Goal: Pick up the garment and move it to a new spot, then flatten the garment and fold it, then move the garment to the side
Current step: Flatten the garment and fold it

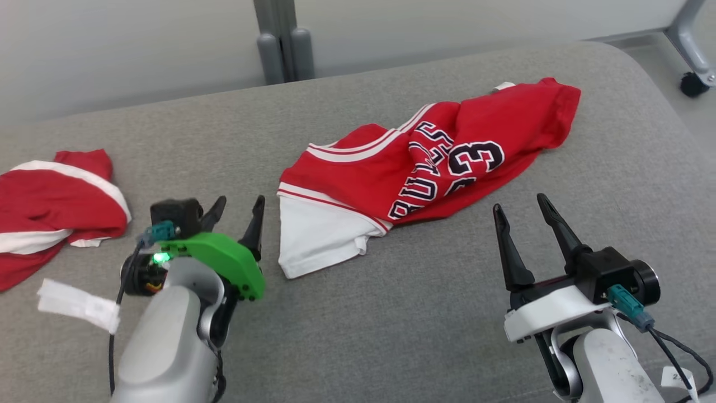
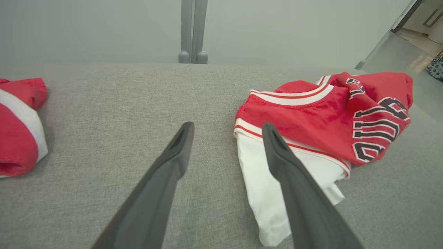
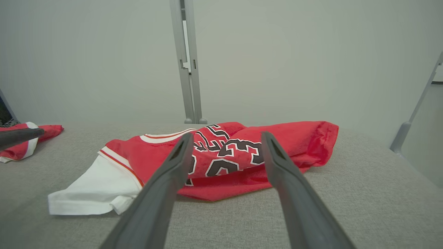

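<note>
Left gripper [image 1: 241, 200] and right gripper [image 1: 519, 202] hang spread and empty; the crumpled red jersey [image 1: 425, 162], twelve o'clock between them, needs lifting first.

A grey fabric-covered tabletop [image 1: 358, 336] carries a bunched red-and-white cloth [image 1: 50, 207] at its left edge and a white label strip [image 1: 78, 305] near it, with a grey upright post [image 1: 282, 42] and a black castor [image 1: 693, 84] behind.

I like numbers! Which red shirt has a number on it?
The jersey in the middle: it shows 23 and black letters. The shirt at the left has white stripes instead.
</note>
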Tool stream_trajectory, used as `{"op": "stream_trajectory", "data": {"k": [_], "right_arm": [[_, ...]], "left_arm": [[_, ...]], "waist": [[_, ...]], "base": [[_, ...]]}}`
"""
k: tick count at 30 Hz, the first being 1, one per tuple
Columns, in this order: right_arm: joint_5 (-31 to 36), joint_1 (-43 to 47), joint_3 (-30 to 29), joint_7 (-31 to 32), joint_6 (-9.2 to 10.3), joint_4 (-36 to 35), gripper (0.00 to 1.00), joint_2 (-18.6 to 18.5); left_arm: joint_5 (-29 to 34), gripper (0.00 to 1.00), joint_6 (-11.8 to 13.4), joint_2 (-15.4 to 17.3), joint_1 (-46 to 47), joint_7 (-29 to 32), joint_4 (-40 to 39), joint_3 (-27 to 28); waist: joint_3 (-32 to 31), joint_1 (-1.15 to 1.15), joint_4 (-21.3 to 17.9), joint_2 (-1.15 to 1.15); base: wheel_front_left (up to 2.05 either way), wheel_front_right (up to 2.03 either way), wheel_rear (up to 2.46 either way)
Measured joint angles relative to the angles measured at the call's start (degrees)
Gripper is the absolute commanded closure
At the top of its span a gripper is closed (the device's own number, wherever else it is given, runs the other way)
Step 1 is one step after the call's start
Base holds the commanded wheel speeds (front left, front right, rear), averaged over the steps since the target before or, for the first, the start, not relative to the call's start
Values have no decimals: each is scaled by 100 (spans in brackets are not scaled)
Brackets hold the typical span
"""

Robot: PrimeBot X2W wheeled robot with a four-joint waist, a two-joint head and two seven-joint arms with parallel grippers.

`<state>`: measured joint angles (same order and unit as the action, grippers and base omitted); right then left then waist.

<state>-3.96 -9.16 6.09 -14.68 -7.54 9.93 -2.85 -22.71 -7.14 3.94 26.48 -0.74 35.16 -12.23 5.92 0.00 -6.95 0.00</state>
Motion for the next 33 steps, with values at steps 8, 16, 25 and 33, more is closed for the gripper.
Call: {"op": "stream_trajectory", "data": {"k": [8,16,25,33], "right_arm": [[-253,-230,270,-12,1,108,0,-3],[-311,-396,381,-31,1,145,0,-4],[-291,-406,231,-32,1,52,0,-5],[-159,-310,60,-36,0,35,0,1]], "left_arm": [[-333,0,-16,146,1098,777,1085,-92],[-561,0,-16,214,1611,934,1802,-49],[-621,100,-16,204,1891,770,2124,-162],[-778,100,394,199,1363,-977,1908,234]], "waist": [[424,0,-589,0],[819,0,-1068,0],[1093,0,-1203,0],[1038,0,-789,0]], "base": [[0,0,0],[0,0,0],[0,0,0],[0,0,0]]}}
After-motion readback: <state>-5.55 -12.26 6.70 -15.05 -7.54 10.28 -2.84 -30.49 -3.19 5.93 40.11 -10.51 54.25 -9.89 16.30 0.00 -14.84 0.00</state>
